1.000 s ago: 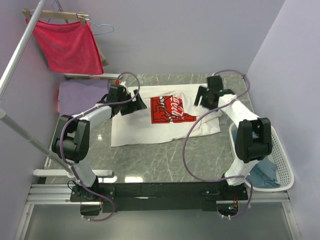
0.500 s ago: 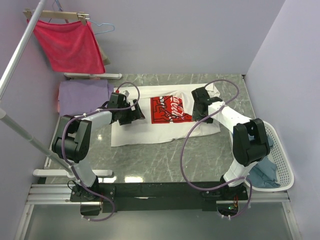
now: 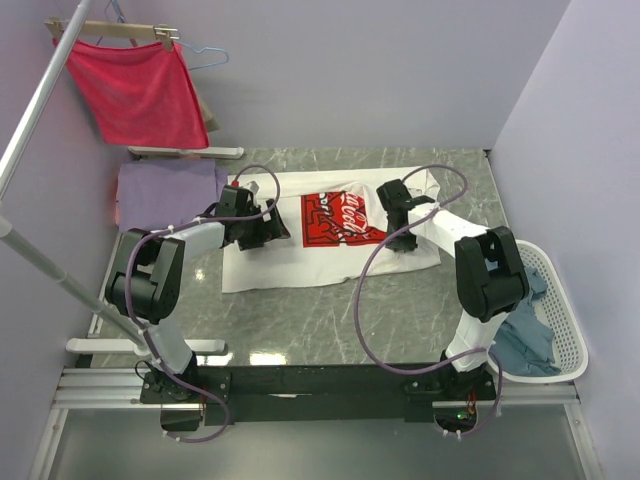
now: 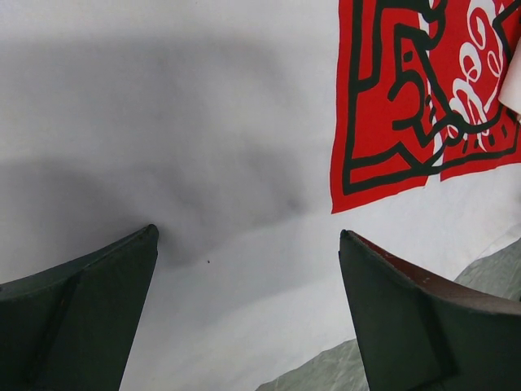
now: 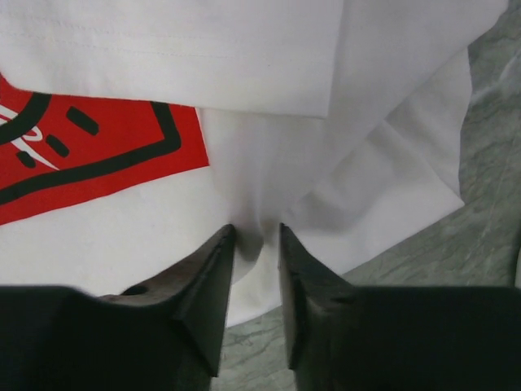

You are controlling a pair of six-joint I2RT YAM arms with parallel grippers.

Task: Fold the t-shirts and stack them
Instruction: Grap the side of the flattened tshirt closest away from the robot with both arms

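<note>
The white t-shirt (image 3: 330, 255) lies spread on the marble table, red square print (image 3: 343, 218) facing up. My left gripper (image 3: 268, 230) hovers open over its left half; in the left wrist view the fingers (image 4: 89, 309) stand wide apart above plain white cloth (image 4: 203, 122), left of the print (image 4: 407, 106). My right gripper (image 3: 400, 240) is down on the shirt's right side, just right of the print. In the right wrist view its jaws (image 5: 257, 232) pinch a raised ridge of white cloth (image 5: 366, 187) near the shirt's edge. A folded sleeve lies above.
A lavender t-shirt (image 3: 160, 190) lies at the table's back left. A grey-blue t-shirt (image 3: 525, 340) sits in the white slotted basket (image 3: 568, 335) at the right. A red cloth (image 3: 135, 90) hangs on a hanger, and a slanted metal pole (image 3: 30, 120) runs along the left.
My right arm moved toward the table's front and came down onto the shirt's right side, its jaws narrowing onto a ridge of cloth. The left gripper dropped slightly onto the shirt and stayed open.
</note>
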